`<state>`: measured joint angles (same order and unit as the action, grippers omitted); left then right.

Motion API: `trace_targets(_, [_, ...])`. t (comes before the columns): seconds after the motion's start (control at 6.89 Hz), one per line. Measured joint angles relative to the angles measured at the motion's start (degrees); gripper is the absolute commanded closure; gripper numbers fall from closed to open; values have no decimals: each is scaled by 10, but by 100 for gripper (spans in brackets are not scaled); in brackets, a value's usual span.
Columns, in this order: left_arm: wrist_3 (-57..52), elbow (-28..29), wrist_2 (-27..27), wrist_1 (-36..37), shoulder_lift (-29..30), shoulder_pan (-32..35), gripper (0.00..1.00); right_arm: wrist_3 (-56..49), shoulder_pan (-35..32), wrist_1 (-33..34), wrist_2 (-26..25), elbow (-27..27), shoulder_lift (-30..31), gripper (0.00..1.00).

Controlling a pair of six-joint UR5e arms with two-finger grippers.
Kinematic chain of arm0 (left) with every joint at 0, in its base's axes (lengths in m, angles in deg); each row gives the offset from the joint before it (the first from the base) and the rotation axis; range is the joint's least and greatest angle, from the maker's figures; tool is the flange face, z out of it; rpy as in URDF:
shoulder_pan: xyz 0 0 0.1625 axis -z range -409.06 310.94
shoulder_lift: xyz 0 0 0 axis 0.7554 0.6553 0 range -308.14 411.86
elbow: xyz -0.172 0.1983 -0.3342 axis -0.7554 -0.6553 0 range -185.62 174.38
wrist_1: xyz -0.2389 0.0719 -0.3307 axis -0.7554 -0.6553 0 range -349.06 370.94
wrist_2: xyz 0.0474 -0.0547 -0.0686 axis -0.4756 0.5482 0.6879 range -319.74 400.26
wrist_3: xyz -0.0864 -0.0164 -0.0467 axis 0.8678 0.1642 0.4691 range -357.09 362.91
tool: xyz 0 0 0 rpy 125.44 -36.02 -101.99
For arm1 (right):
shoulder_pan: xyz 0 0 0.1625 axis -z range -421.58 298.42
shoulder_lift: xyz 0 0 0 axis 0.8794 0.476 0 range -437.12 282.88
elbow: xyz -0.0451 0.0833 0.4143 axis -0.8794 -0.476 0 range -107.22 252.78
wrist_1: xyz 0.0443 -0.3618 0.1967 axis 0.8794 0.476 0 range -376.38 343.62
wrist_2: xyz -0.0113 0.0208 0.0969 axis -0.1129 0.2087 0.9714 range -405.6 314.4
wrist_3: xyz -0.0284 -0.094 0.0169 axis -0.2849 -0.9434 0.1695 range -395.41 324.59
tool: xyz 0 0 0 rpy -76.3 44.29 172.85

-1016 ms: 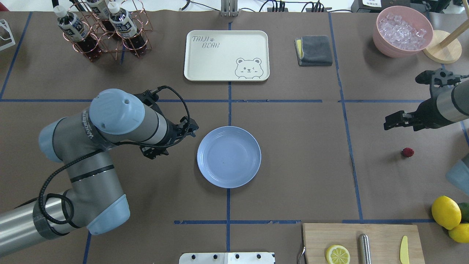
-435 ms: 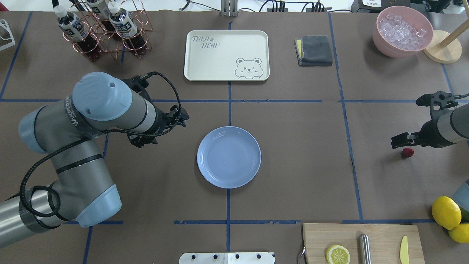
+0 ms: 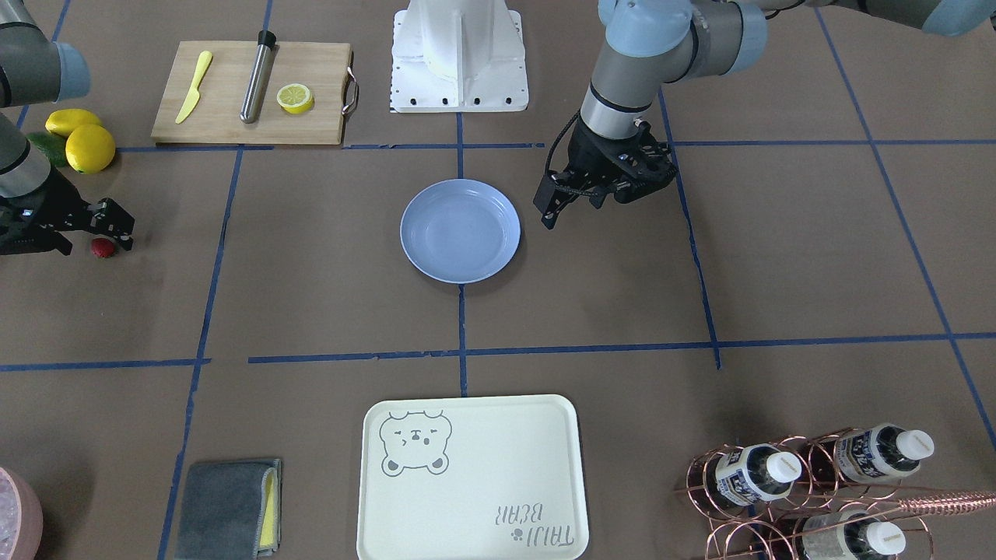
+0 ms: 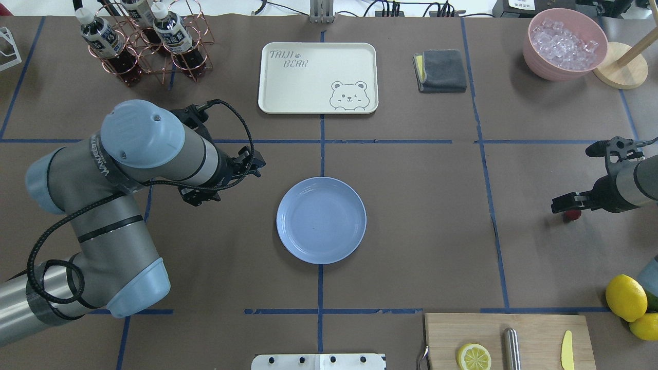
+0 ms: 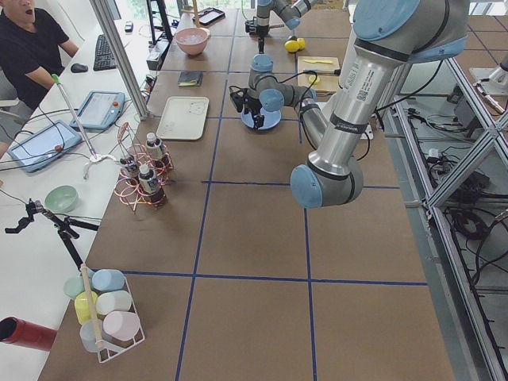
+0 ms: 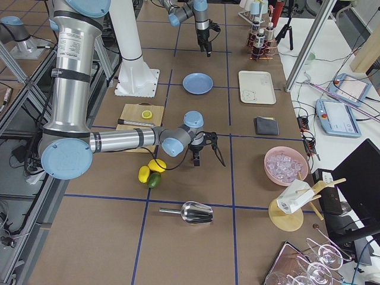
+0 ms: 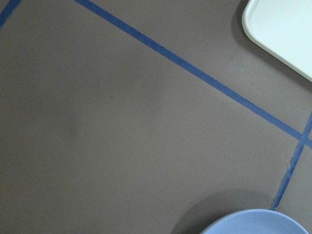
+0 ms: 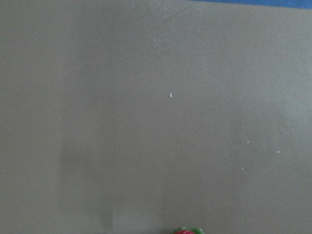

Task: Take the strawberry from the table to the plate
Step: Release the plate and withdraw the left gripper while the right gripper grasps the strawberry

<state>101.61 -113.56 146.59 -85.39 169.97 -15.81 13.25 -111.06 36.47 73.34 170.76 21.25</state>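
The strawberry, small and dark red, lies on the brown table at the far right. From overhead only part of the strawberry shows under my right gripper. That gripper is low over it and looks open, a finger on each side. In the right wrist view the strawberry just peeks in at the bottom edge. The blue-lavender plate sits bare at the table's centre. My left gripper hovers left of the plate; it is open.
A cream bear-print tray lies beyond the plate. A cutting board with a lemon half and knife sits front right, lemons beside it. Bottle rack back left, grey cloth and pink ice bowl back right.
My right gripper has come down and toward the strawberry and now partly covers it. My left arm has drawn back to the left, away from the plate.
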Motion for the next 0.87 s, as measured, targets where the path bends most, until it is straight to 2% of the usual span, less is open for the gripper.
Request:
trace_targets(0.58, [0, 1, -1, 0, 0, 4, 0, 3, 0, -4, 2, -2, 0, 30])
trace_targets(0.73, [0, 1, -1, 0, 1, 5, 0, 3, -1, -4, 2, -1, 1, 46])
trace_targets(0.87, [0, 1, -1, 0, 1, 6, 0, 3, -1, -4, 2, -1, 1, 71])
